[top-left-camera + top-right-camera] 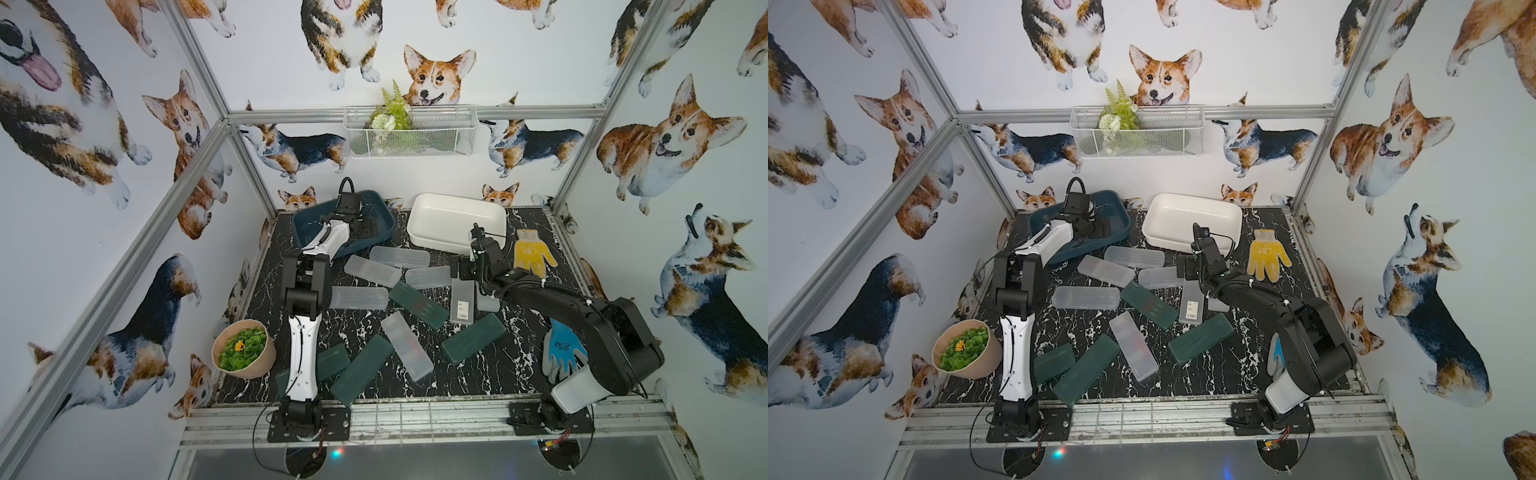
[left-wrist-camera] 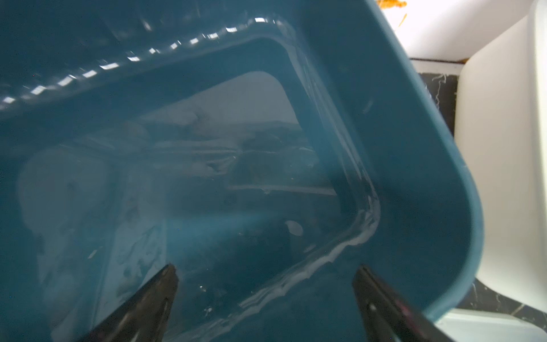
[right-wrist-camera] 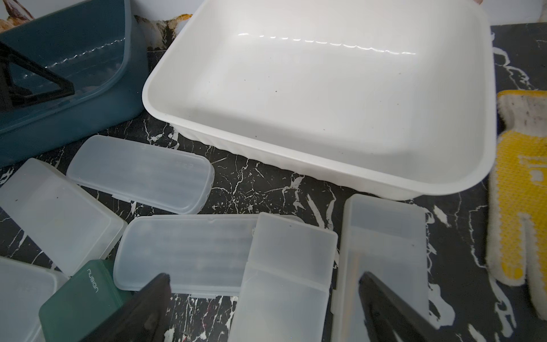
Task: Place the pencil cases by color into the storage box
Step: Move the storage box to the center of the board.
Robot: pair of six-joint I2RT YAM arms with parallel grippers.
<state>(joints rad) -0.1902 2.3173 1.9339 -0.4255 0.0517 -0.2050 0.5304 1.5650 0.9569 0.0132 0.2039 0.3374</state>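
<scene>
Near table (image 3: pixel 251 183) far edge, L gripper (image 2: pixel 265 267) gapes empty in blue box (image 2: pixel 399 148); R gripper (image 3: pixel 265 278) gapes above overlapping white cases (image 3: pixel 183 251): double-pinch risk.

Even, bright light; glare streaks on the blue box (image 2: pixel 384 118), whose floor looks blurred, perhaps reflections.

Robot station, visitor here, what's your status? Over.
Left gripper open over blue box. Right gripper open above frosted cases. White box empty; green cases on table. Yellow glove beside white box, clear of grippers.
</scene>
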